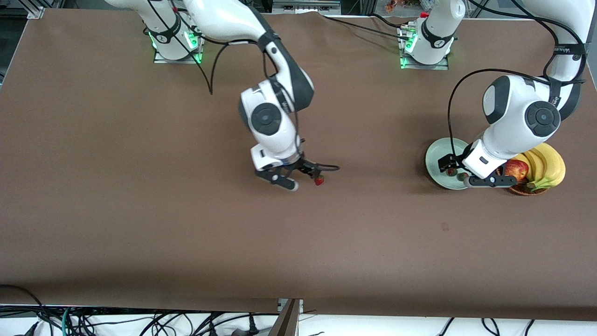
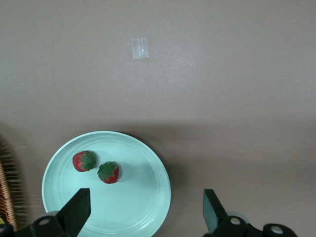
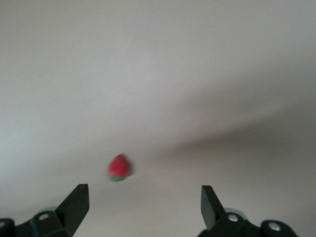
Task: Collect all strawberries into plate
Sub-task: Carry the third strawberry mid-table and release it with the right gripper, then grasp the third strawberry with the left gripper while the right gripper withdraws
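We see two strawberries [image 2: 96, 167] on the plate [image 2: 143, 207] under our wide left end effector [image 2: 143, 215], right end effector [image 3: 143, 207] wide over a third strawberry [image 3: 118, 168], well apart from the plate

Strawberries [image 2: 108, 172] — red with green tops — on a plain mint-green plate [image 2: 138, 207]. The desk [image 1: 140, 210] is brown; bananas [image 1: 548, 163] yellow.

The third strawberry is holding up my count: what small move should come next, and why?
Probably move the open left gripper over to the strawberry on the table and close; two strawberries already lie in the plate.
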You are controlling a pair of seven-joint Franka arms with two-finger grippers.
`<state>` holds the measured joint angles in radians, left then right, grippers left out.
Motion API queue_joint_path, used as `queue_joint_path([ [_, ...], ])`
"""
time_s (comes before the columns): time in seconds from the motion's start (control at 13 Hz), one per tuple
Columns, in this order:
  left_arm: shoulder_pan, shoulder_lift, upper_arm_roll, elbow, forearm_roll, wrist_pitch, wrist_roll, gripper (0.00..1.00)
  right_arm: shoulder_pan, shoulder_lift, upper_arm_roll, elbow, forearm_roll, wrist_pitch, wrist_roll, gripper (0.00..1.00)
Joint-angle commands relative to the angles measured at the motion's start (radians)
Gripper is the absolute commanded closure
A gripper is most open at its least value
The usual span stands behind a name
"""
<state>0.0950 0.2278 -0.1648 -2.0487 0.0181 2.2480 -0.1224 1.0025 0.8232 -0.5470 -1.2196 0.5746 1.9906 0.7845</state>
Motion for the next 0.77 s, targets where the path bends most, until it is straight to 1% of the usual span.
queue_joint_path([
  [0.0,-0.011,0.013,-0.082,-0.005,-0.012,0.028,-0.133,0.0,0.004,-0.064,-0.114,-0.041,0.005,-0.163,-0.115,0.0],
  [0.15,-0.012,0.04,-0.169,-0.004,-0.007,0.068,-0.265,0.0,0.004,-0.103,-0.184,-0.095,0.007,-0.205,-0.279,0.0],
  [0.31,-0.03,0.068,-0.241,0.011,0.008,0.102,-0.392,0.0,0.004,-0.182,-0.209,-0.183,0.004,-0.204,-0.344,0.0],
  [0.46,-0.046,0.131,-0.339,0.077,0.107,0.102,-0.579,0.0,0.008,-0.289,-0.24,-0.277,-0.011,-0.213,-0.367,0.0],
  [0.54,-0.064,0.175,-0.378,0.118,0.181,0.102,-0.689,0.0,0.008,-0.344,-0.244,-0.303,-0.062,-0.226,-0.367,0.0],
  [0.61,-0.086,0.227,-0.412,0.166,0.263,0.099,-0.817,0.0,0.008,-0.381,-0.245,-0.307,-0.132,-0.249,-0.367,0.0],
  [0.69,-0.106,0.278,-0.445,0.215,0.343,0.09,-0.933,0.0,0.01,-0.395,-0.245,-0.304,-0.187,-0.271,-0.367,0.0],
])
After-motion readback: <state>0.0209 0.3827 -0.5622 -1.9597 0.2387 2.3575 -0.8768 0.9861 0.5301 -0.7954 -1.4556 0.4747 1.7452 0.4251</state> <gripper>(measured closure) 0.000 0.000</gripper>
